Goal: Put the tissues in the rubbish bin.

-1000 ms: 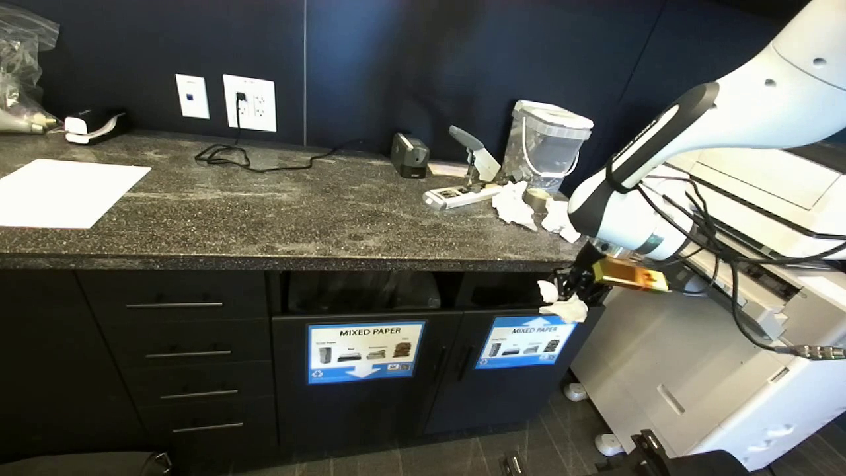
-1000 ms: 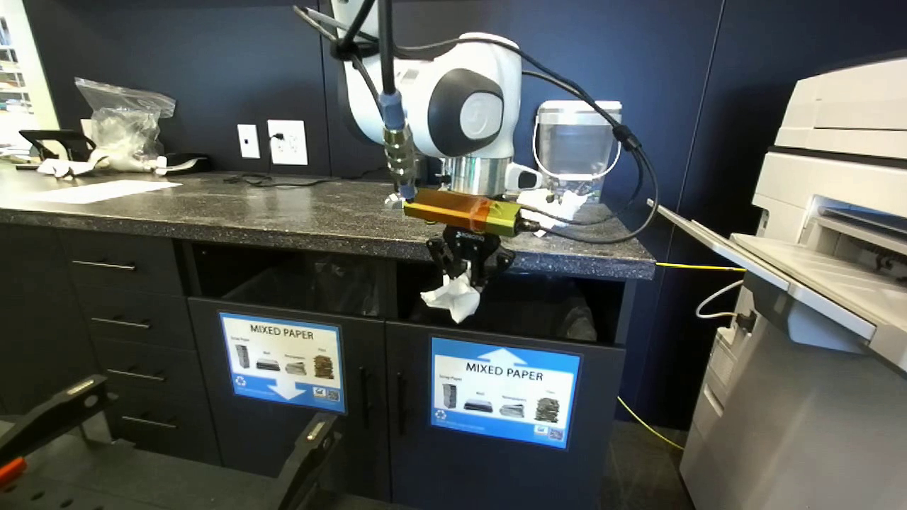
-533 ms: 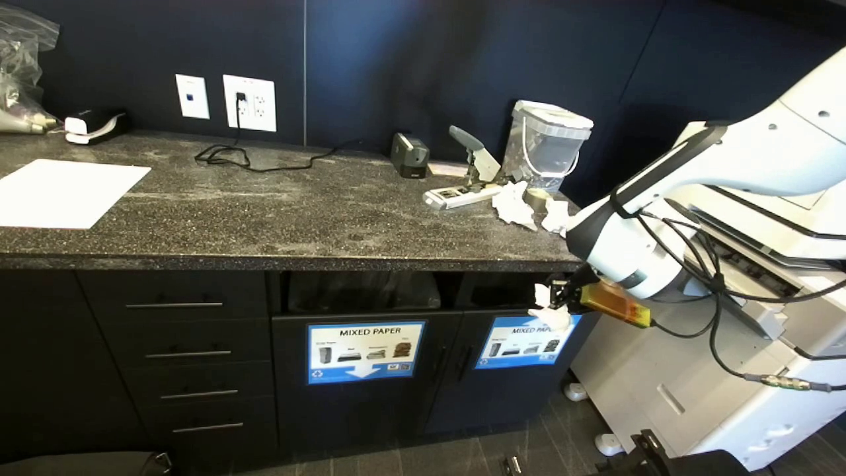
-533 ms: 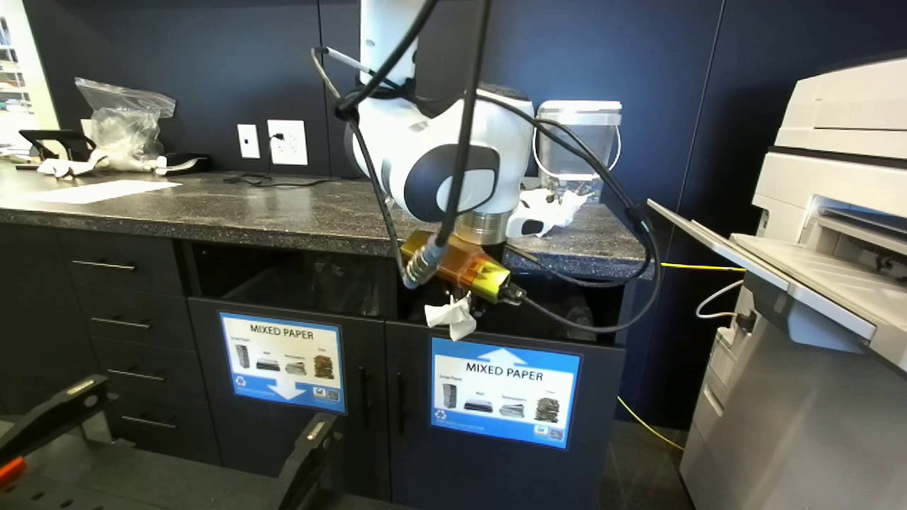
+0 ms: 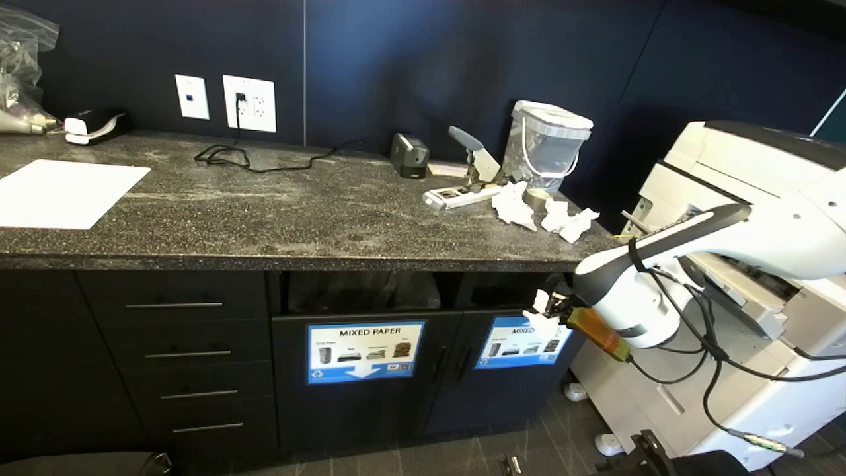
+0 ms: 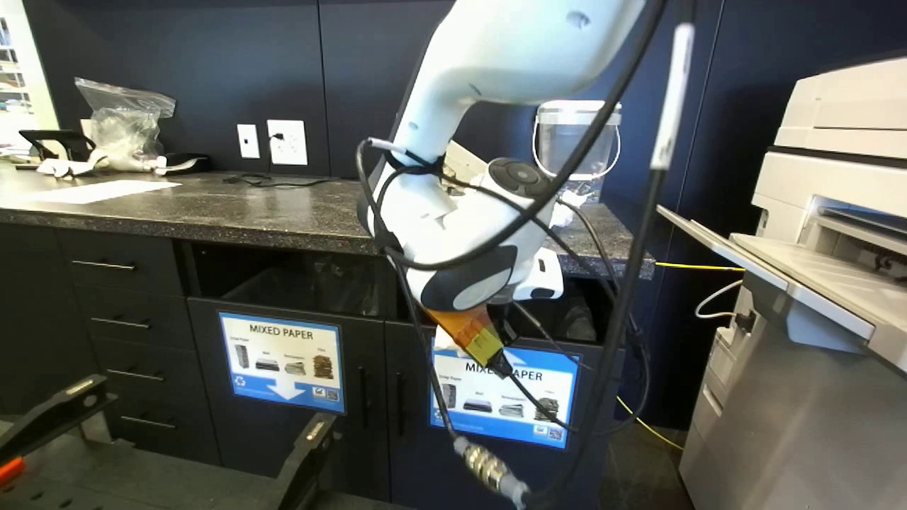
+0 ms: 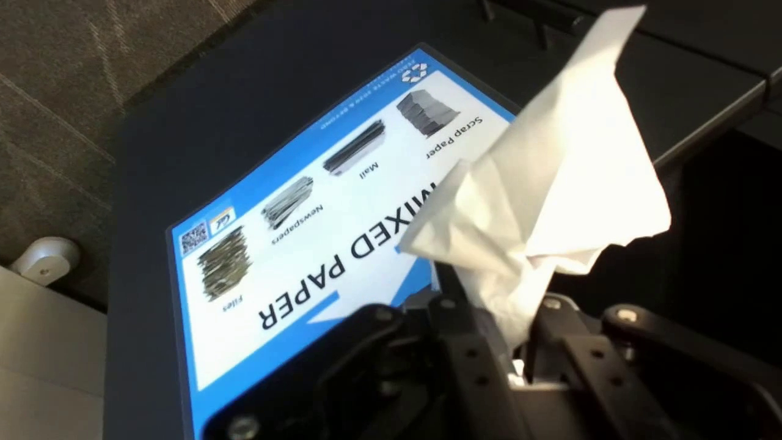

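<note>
- While the tool hangs in front of the rubbish bin, it is clamped on one crumpled white tissue.
- Held tissue: outside the bin, about level with the top edge of its front, overlapping the blue-bordered label in the wrist view; whether it touches the bin, cannot tell.
- Loose tissues: crumpled on the counter, above the bin; exact count unclear.
- Tape roll: above the bin, just beside those tissues.
- Stapler: above the bin, upper part tilted up.
- Lidded clear bucket: above the bin, toward the back.
- Second compartment: just beside the bin.
- Printer: near the bin, on the opposite side from that compartment.
</note>
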{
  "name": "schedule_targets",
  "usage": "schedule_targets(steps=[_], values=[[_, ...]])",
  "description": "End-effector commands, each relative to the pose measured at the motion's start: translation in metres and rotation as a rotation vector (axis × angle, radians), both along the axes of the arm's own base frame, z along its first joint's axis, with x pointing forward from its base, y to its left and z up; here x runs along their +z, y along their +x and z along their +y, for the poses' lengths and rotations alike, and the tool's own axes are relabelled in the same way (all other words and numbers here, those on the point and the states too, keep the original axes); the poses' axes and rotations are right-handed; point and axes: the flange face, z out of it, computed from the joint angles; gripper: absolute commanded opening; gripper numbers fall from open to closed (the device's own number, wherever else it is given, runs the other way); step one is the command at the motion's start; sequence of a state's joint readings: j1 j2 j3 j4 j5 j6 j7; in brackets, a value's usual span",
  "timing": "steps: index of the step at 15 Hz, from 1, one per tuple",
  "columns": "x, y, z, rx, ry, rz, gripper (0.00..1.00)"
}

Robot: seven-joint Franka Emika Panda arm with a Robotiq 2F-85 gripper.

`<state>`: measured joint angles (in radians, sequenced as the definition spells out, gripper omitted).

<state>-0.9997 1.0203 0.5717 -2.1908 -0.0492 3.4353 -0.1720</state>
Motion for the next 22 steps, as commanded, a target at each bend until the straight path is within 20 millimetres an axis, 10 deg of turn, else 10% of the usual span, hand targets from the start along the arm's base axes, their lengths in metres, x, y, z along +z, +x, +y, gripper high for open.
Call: schedule_targets(steps=[1, 22], values=[[-0.032, 0.009, -0.001, -0.125, 0.073, -0.1, 0.19], [-0.057, 0.083, 0.039, -0.267, 0.263, -0.332, 0.16]])
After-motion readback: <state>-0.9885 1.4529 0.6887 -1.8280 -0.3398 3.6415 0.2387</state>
